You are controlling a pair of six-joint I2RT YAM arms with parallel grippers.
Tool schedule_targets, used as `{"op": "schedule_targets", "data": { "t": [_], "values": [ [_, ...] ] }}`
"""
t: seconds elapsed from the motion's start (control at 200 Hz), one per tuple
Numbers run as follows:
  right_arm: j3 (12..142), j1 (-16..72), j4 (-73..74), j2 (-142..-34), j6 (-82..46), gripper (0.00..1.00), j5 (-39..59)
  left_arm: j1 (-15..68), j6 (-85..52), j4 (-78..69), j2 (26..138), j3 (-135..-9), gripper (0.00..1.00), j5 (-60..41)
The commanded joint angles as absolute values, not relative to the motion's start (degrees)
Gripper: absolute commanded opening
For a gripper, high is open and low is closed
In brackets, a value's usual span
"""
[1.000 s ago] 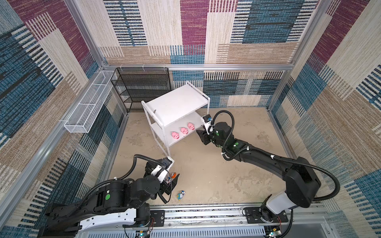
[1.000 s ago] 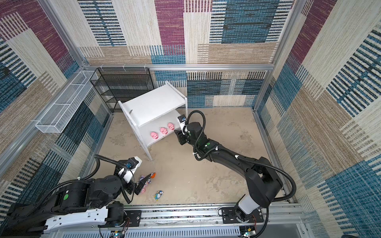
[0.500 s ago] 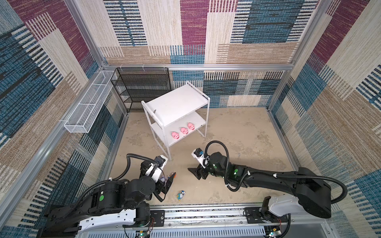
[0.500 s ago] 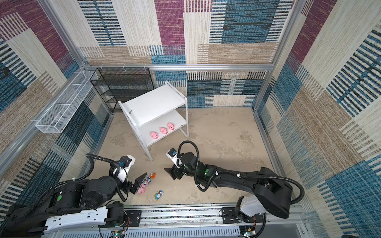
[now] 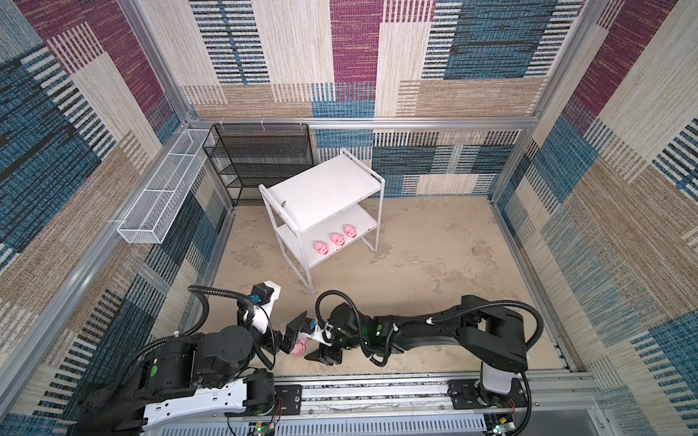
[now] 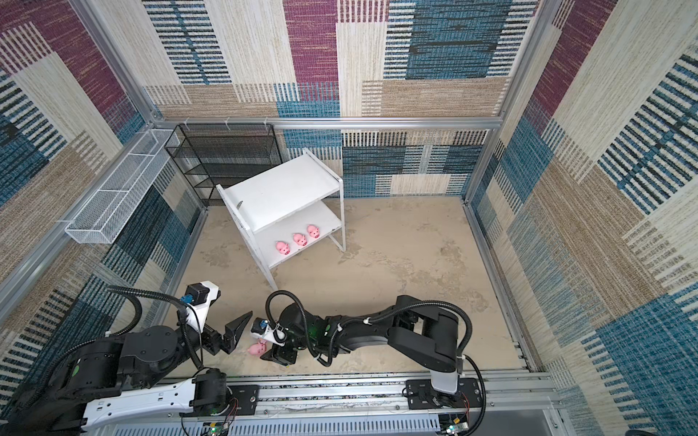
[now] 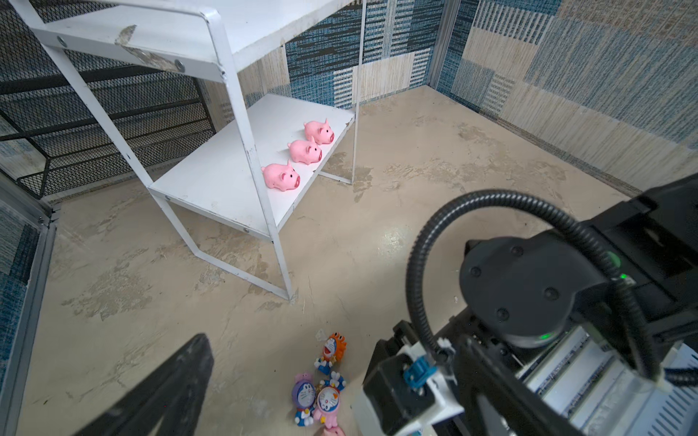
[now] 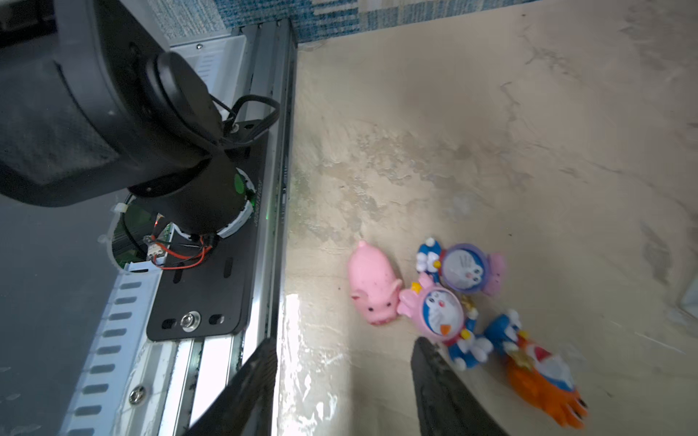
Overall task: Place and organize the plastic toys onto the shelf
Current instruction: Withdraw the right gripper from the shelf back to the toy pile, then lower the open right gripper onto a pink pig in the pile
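You are looking at a white two-tier shelf (image 5: 325,188) standing toward the back left of the beige surface (image 5: 434,264). Three glossy pink pigs (image 5: 337,238) are sitting in a row along the front edge of its lower board.

The fourth pig (image 8: 372,287) is lying on the surface close to the near rail (image 5: 377,389), its snout end touching a pink-hooded figurine (image 8: 438,315). A purple-hooded figurine (image 8: 462,268) is lying just beside that one, and an orange-hooded figurine (image 8: 544,377) is lying near them. All three figurines are showing white faces and blue bodies.

Your right jaws are hanging just over this pile, standing partly apart with nothing between them; the pig is lying just beyond their fingers (image 8: 434,377). Your left jaws are gaping wide beside the same pile, holding nothing.

A second ago your right arm (image 5: 415,332) was reaching to the lower board, beside the row of pigs. It has since swung back across the surface and is now stretching along the near rail. Your left arm (image 5: 211,351) has barely shifted, and the three pigs are keeping their places.
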State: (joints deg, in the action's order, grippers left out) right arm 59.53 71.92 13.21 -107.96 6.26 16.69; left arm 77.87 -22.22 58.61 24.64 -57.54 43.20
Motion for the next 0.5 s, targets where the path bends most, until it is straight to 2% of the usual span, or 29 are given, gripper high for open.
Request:
{"op": "schedule_targets", "data": {
  "t": [0.0,0.115,0.245,0.496],
  "values": [
    [63.8,72.0,7.1,-111.4,8.7,0.6,20.6,77.8,-28.7,68.0,29.4,-64.2,0.99,44.2],
    [66.9,72.2,4.0,-114.0,9.4,0.6,21.7,77.8,-36.1,80.1,37.0,-72.7,0.99,44.0],
    [69.4,72.3,1.8,-116.1,9.6,0.6,21.9,77.8,-40.2,86.1,42.3,-76.4,0.99,41.6],
    [73.0,72.3,-0.7,-119.4,9.3,0.6,19.5,77.8,-42.2,87.2,40.9,-76.9,0.99,39.3]
  ]
}}
